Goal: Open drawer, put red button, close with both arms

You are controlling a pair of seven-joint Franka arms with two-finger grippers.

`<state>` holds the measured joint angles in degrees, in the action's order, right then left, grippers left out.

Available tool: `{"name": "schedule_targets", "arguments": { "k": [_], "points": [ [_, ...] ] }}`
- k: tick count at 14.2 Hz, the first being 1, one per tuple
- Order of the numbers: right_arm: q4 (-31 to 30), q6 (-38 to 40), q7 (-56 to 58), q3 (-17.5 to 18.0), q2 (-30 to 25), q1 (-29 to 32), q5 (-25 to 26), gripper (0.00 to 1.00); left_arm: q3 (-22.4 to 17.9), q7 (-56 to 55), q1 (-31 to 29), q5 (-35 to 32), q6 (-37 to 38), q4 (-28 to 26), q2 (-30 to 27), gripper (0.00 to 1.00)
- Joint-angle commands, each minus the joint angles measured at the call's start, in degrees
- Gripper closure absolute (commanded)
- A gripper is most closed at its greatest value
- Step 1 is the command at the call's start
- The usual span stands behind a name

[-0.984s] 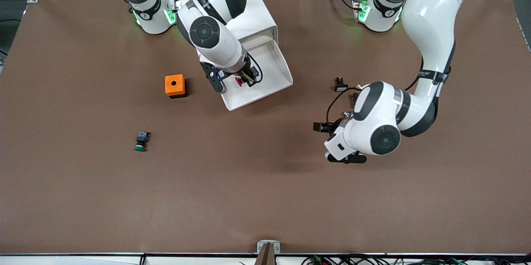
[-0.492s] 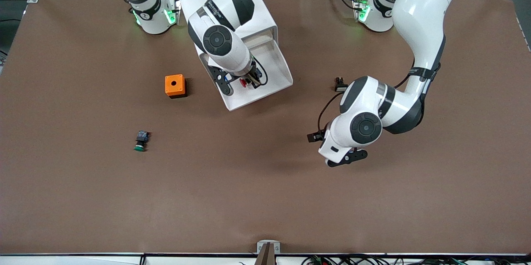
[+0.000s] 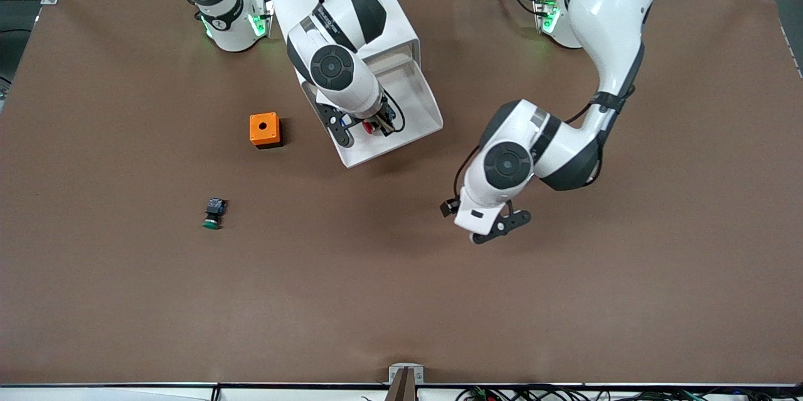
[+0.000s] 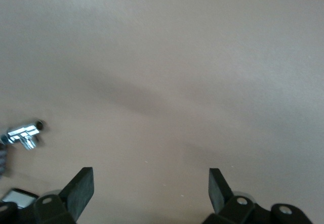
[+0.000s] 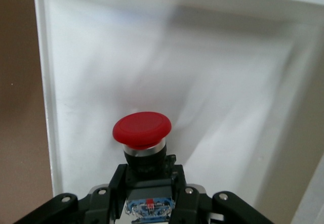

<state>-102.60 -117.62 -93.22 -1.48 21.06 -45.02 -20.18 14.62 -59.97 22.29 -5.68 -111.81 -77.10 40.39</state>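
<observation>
Take the open white drawer (image 3: 401,100) as your landmark. An orange box (image 3: 264,130) with 1 hole on top sits beside it toward the right arm's end of the table, and a green-capped button (image 3: 213,213) lies nearer the front camera than that box. Your right gripper (image 3: 370,127) hangs over the drawer's tray, pinching the red button (image 5: 142,131) by its black-and-blue body; the round red cap points out past the fingers. The tray's white floor around it is bare and walled by a raised rim (image 5: 43,97). Your left gripper (image 4: 151,188) is over bare brown table (image 3: 401,300) toward the left arm's end from the drawer, fingers spread wide, with a small shiny metal part (image 4: 23,134) nearby.
</observation>
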Motion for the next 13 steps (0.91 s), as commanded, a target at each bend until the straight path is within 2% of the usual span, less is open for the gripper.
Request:
{"name": "schedule_targets", "arguments": {
  "k": [1, 4, 6, 7, 8, 10, 13],
  "points": [
    [0.47, -0.41, 0.84, -0.63, 0.47, -0.86, -1.44, 0.82, -0.29, -4.17, 1.18, -1.70, -2.26, -2.44, -1.46, 0.00],
    [0.56, -0.33, 0.93, -0.63, 0.73, -0.86, -1.44, 0.74, -0.20, -9.89, 2.85, -1.70, -6.30, -5.25, -1.54, 0.00],
    [0.56, -0.06, 0.93, -0.63, 0.82, -0.77, -1.35, 0.56, -0.20, -10.08, 4.77, -1.88, -7.10, -5.69, -1.02, 0.00],
    [0.56, 0.11, 0.93, -0.63, 0.74, -0.77, -1.35, 0.30, -0.20, -10.16, 5.91, -1.79, -7.28, -5.69, -0.93, 0.00],
    [0.74, 0.29, 0.93, -0.63, 0.73, -0.69, -1.27, 0.00, -0.38, -10.60, 6.97, -1.70, -7.80, -5.78, -0.84, 0.00],
    [2.14, 1.59, 0.67, -0.80, 0.21, -0.42, -1.00, 0.00, -0.29, -12.36, 7.42, -1.88, -9.82, -6.57, -0.67, 0.00],
    [9.84, 13.25, 0.67, -1.24, -0.14, 2.20, -0.65, 0.00, -0.29, -12.80, 8.64, -1.79, -12.72, -8.24, -0.67, 0.00]
  ]
}}
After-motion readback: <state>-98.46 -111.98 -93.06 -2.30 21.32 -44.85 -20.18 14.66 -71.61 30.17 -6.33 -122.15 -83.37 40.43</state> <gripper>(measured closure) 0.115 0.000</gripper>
